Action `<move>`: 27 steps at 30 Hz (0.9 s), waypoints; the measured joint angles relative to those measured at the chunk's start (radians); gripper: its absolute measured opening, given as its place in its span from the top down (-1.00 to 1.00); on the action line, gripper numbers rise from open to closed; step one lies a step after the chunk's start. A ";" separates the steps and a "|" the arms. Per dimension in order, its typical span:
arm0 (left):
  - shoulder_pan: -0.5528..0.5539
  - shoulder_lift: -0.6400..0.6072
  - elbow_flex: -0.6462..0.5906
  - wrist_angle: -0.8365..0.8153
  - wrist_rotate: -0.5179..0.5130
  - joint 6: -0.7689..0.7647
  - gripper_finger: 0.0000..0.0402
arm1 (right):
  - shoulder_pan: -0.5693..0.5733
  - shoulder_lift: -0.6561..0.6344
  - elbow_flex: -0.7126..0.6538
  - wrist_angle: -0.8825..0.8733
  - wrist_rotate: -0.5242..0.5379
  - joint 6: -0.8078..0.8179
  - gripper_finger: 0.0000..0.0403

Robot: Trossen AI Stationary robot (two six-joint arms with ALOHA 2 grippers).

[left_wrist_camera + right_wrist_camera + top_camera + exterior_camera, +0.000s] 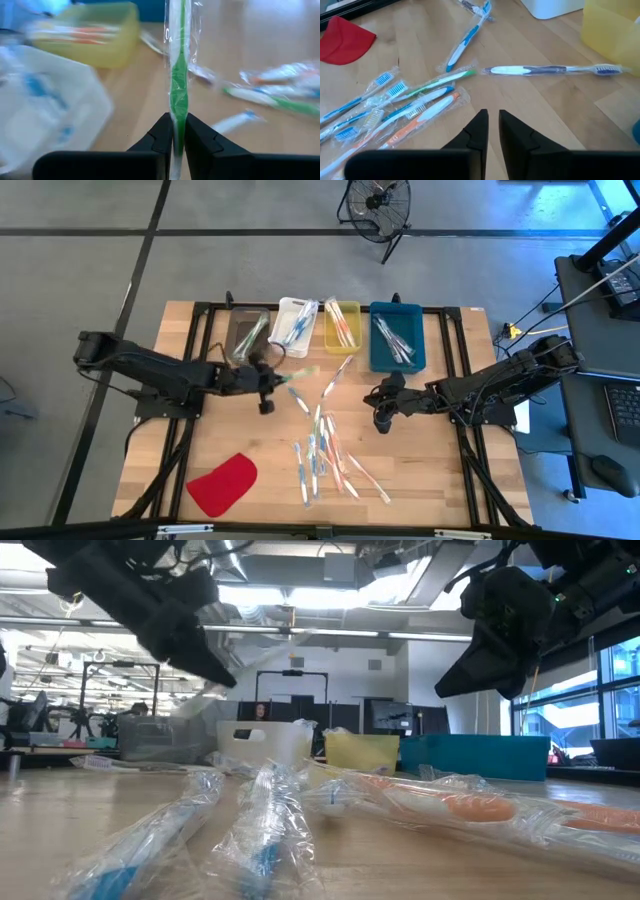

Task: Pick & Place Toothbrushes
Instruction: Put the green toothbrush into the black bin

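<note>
Overhead, table-level, 2 wrist cameras
</note>
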 joint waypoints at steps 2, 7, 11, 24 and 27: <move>0.025 -0.045 0.000 -0.019 -0.028 -0.007 0.86 | 0.000 0.000 0.000 0.000 0.000 0.000 0.75; 0.092 -0.140 0.000 -0.070 -0.091 -0.009 0.86 | 0.000 0.000 0.000 0.000 0.000 -0.008 0.72; 0.152 -0.189 0.000 -0.107 -0.148 -0.022 0.86 | 0.000 0.000 0.000 0.000 0.000 -0.016 0.70; 0.433 -0.206 0.000 -0.168 -0.158 -0.115 0.86 | 0.000 0.000 0.000 0.000 0.000 -0.016 0.79; 0.502 -0.204 0.000 -0.226 -0.111 -0.164 0.86 | 0.000 0.000 0.000 0.000 0.000 -0.016 0.82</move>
